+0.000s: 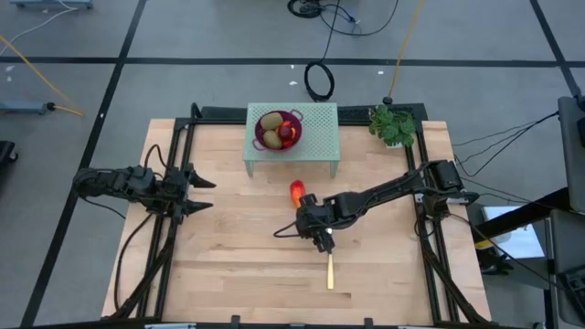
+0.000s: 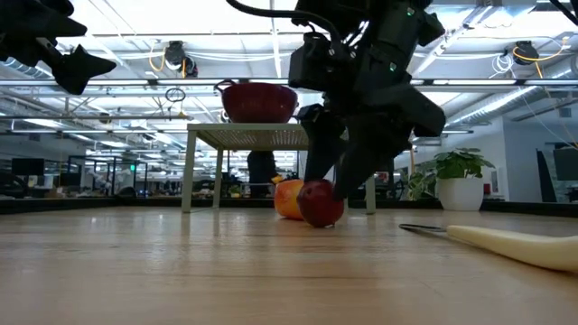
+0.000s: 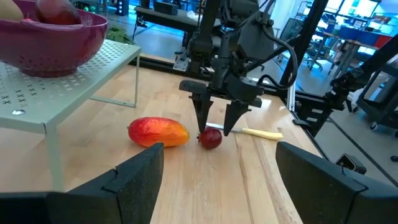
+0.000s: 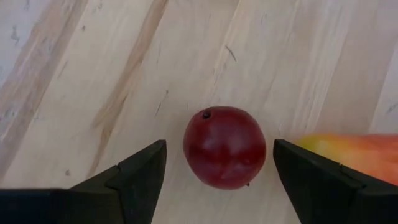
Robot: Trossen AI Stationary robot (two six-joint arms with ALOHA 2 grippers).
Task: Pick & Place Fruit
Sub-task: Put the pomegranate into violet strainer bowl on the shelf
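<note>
Wooden table (image 1: 238,265); right gripper (image 4: 219,163) open astride dark red ball (image 4: 224,147), apparently untouched; could roll if nudged off-centre.

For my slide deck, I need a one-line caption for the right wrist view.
Right tool open, straddling a dark red toy ball fruit on the wooden table, red-orange oblong fruit beside.

The right gripper (image 2: 327,194) stands open over a dark red ball (image 2: 320,203) resting on the table (image 2: 226,271). A red-orange oblong fruit (image 2: 289,199) lies just behind the ball.
</note>
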